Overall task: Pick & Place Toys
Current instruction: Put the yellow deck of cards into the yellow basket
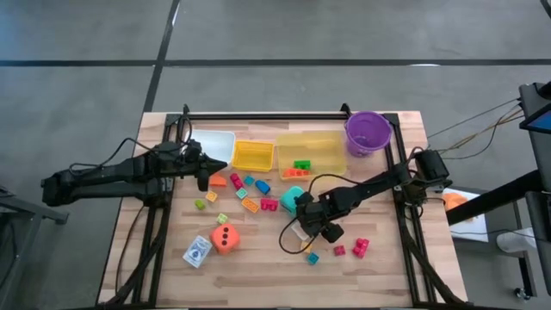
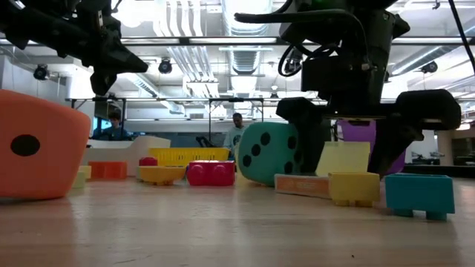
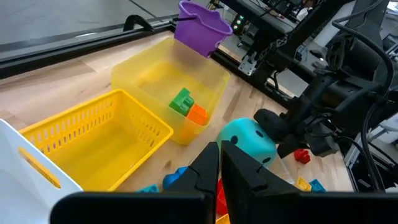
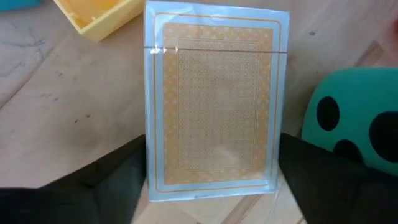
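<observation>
The right gripper is low over the table's right half, its fingers set wide to either side of an orange-backed card box that lies flat. Whether they touch it I cannot tell. The teal die sits just behind it.

The left gripper hangs pinched together and empty over the far left.

There are two dice, the other being orange, and a second card box, blue and white, lies near-left.

About a dozen loose bricks are scattered mid-table. They are too small for a firm count.

Along the far edge stand one white bin, one yellow basket, one clear yellow bin and one purple bucket.

The left wrist view shows clearly that the clear yellow bin holds one green brick and one orange brick. Only the right wrist view shows the card box's pattern.
</observation>
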